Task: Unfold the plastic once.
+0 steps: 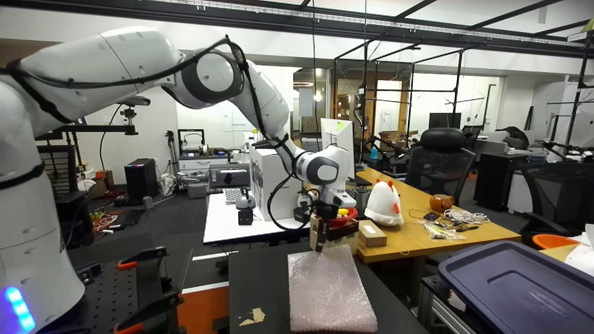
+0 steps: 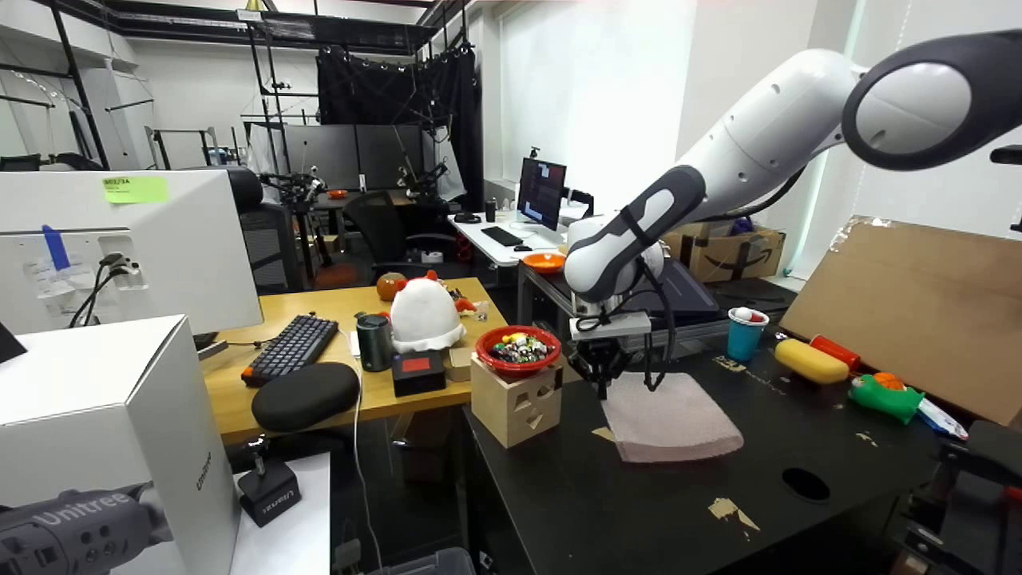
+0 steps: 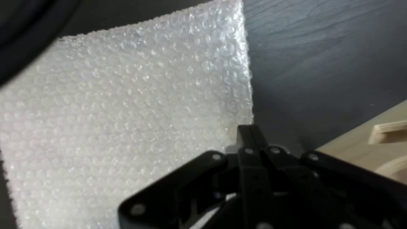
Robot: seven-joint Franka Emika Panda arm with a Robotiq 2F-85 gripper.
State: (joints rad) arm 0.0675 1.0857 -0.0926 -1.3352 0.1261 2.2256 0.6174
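While the white arm reaches down over its far part, the black table spreads wide on the near side in an exterior view, plenty of dark top running out to a straight edge. A brown board stands aslant along it there, and only from that spot do I see it. In an exterior view, a dark blue lid sits just beside the table with a gap between.

The plastic, a pale rectangle of bubble wrap, lies on the tabletop, with dark table along two of its sides. Its bubbles and rough edge come clearest in the wrist view. A strip of table parts it from a wooden box, of which the wrist view shows only a corner. On that box sits a red bowl, filled with small shiny pieces.

The pincer points down at the plastic's edge, its two fingers side by side with no gap I can make out; whether any wrap is caught between them I cannot tell. Farther along the table, a blue cup holds something red and white.
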